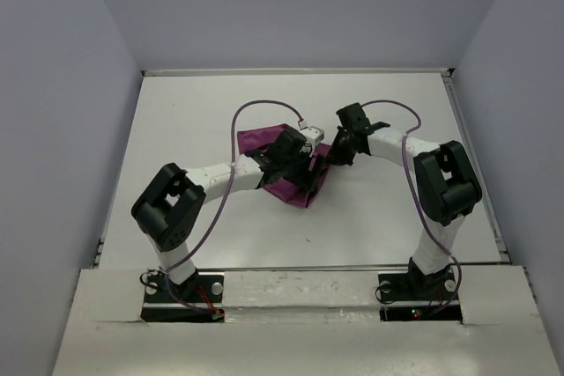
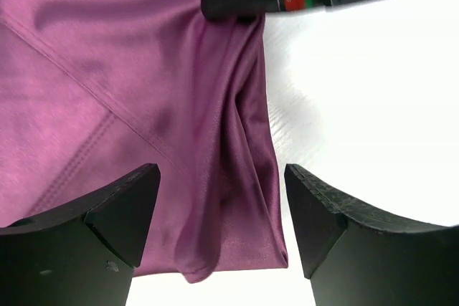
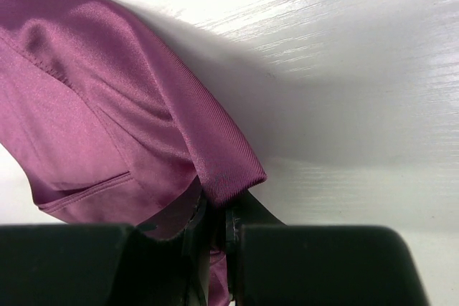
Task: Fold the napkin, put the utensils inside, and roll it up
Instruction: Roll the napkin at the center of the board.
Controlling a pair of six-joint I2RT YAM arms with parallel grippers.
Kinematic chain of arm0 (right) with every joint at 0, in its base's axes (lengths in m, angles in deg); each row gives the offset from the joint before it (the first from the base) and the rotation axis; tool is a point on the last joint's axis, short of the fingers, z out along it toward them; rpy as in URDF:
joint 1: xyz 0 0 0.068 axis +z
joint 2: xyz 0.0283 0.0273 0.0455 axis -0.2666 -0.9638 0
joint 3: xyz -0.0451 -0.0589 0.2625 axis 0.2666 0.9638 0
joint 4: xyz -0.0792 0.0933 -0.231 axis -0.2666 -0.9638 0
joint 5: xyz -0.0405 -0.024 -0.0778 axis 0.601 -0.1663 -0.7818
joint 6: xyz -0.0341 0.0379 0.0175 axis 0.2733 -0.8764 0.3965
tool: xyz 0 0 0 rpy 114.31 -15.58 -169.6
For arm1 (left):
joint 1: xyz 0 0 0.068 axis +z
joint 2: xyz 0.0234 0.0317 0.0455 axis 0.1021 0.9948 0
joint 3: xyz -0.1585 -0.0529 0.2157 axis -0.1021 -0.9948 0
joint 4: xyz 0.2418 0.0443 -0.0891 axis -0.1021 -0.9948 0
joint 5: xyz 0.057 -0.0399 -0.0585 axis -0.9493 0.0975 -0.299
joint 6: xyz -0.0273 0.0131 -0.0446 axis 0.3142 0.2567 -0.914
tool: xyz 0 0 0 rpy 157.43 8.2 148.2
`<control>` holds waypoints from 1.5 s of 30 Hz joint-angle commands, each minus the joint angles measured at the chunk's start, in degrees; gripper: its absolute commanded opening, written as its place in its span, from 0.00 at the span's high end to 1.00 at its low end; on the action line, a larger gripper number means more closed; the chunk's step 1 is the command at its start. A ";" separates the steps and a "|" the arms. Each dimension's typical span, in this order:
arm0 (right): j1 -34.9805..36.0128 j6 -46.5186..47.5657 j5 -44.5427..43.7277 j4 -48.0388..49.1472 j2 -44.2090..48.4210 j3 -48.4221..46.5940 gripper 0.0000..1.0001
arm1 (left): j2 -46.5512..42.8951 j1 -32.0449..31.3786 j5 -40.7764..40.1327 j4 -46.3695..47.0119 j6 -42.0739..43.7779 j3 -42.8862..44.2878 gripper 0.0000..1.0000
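Note:
The plum-purple napkin [image 1: 257, 141] lies crumpled on the white table, partly under both wrists. My left gripper [image 1: 308, 173] hovers open over the napkin's [image 2: 129, 91] bunched right edge, with cloth under the gap between its fingers [image 2: 221, 177] and nothing pinched. My right gripper [image 1: 337, 154] is shut on a fold of the napkin's [image 3: 107, 105] edge, the cloth caught between its pads [image 3: 219, 220]. In the left wrist view the right gripper [image 2: 237, 5] shows at the top, holding that edge. The utensils are out of view.
The white table [image 1: 397, 217] is walled by grey panels on the left, right and back. Purple cables [image 1: 264, 105] loop over both arms. The arm bases [image 1: 181, 292] sit at the near edge.

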 commanded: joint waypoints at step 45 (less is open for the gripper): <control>1.15 -0.84 -1.52 -1.82 3.18 -4.58 0.99 | 10.53 -8.89 -27.48 3.21 2.49 6.45 0.73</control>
